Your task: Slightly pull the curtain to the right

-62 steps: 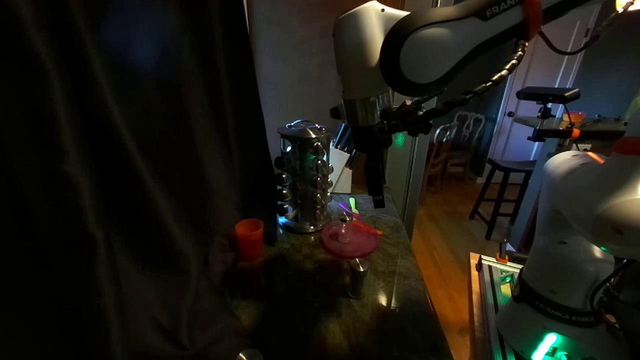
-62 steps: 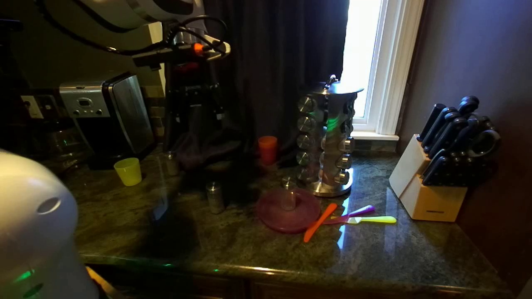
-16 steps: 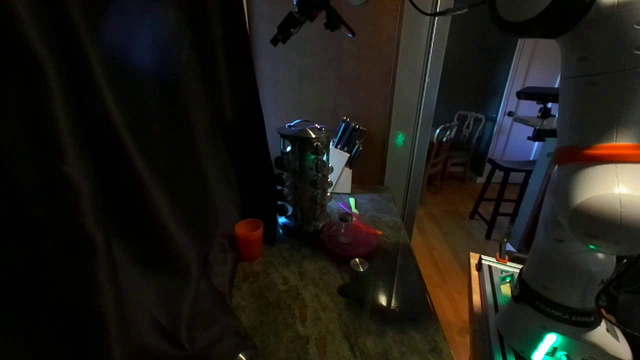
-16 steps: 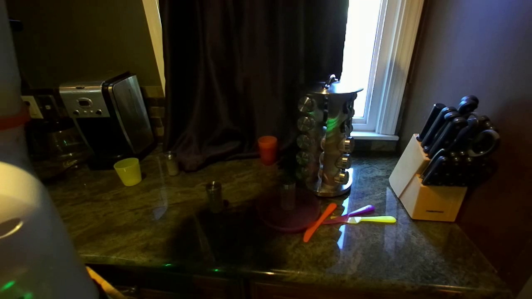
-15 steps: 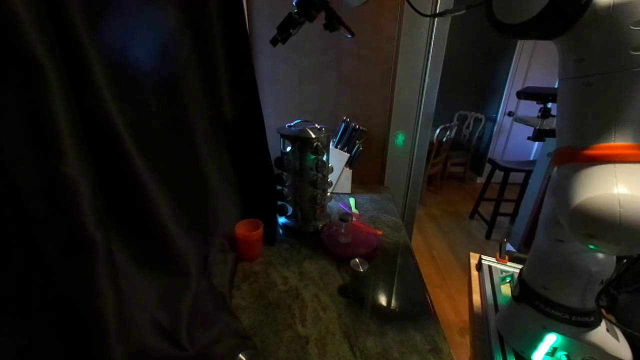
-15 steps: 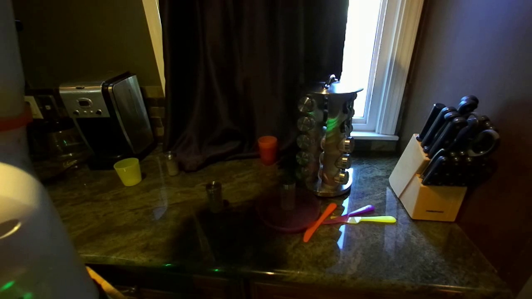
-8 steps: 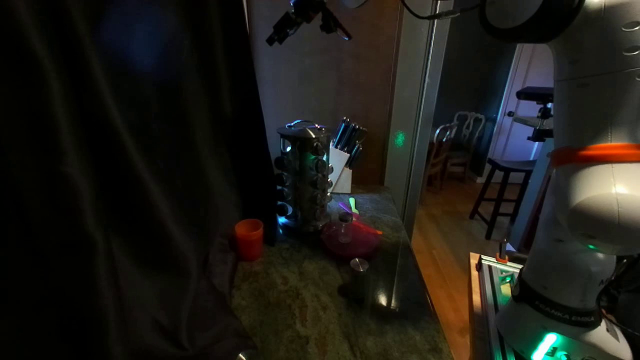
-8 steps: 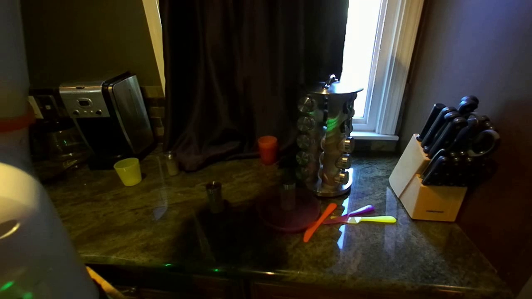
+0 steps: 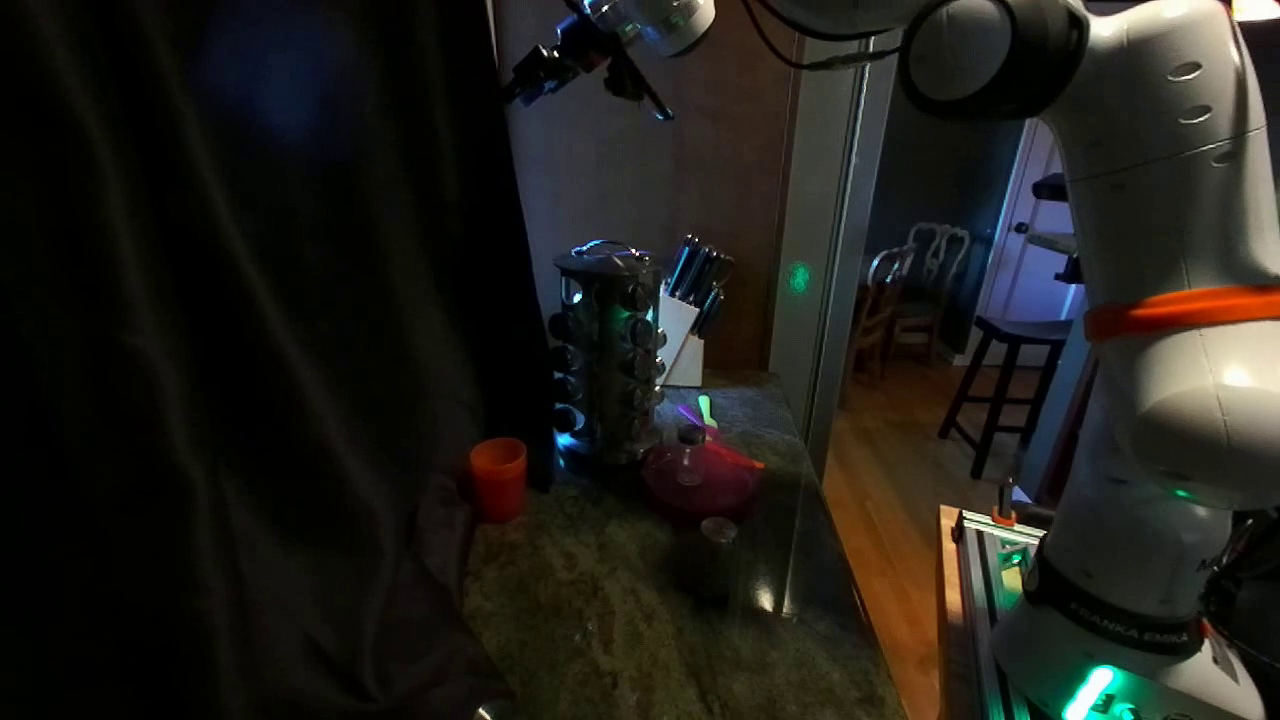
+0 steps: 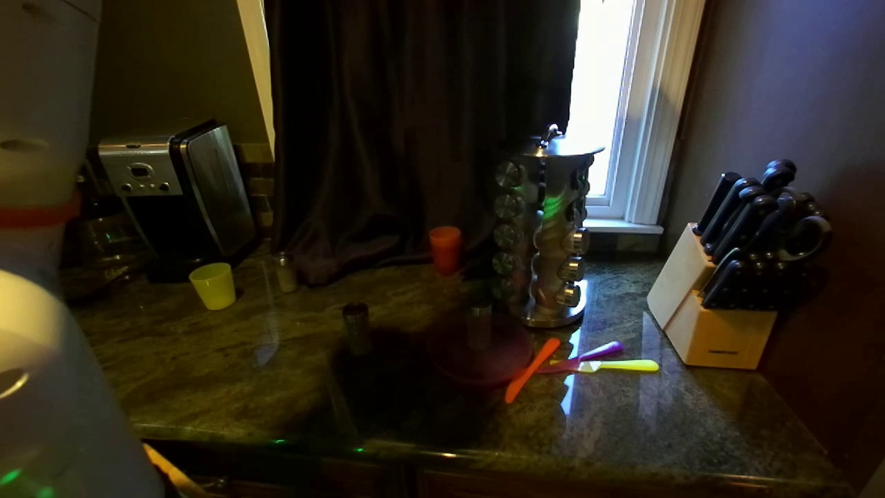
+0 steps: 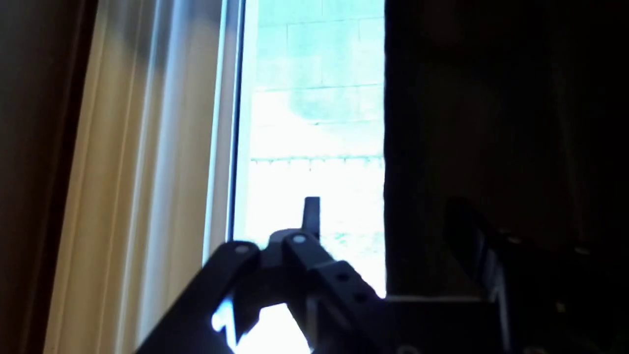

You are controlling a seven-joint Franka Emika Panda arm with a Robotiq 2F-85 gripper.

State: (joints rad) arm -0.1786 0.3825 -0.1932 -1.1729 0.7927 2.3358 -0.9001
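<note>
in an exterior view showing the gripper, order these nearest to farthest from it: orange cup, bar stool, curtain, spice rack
From the gripper:
1. Curtain, its edge close by, picture-left
2. Spice rack, standing below the gripper
3. Orange cup, lower down, picture-left
4. Bar stool, in the background, picture-right

A home kitchen: the polished counter [image 10: 594,429] carries a spice rack [image 10: 546,235] with rows of lidded jars [image 10: 510,206]. In an exterior view a coffee maker [image 10: 176,200] stands well left of the rack, a knife block [image 10: 722,332] to the rack's right, a plate [image 10: 501,356] and coloured spreaders [image 10: 532,371] in front, a window [image 10: 605,97] behind. In an exterior view chairs [image 9: 912,322] and a stool [image 9: 1022,332] stand farther off, right of the rack.
</note>
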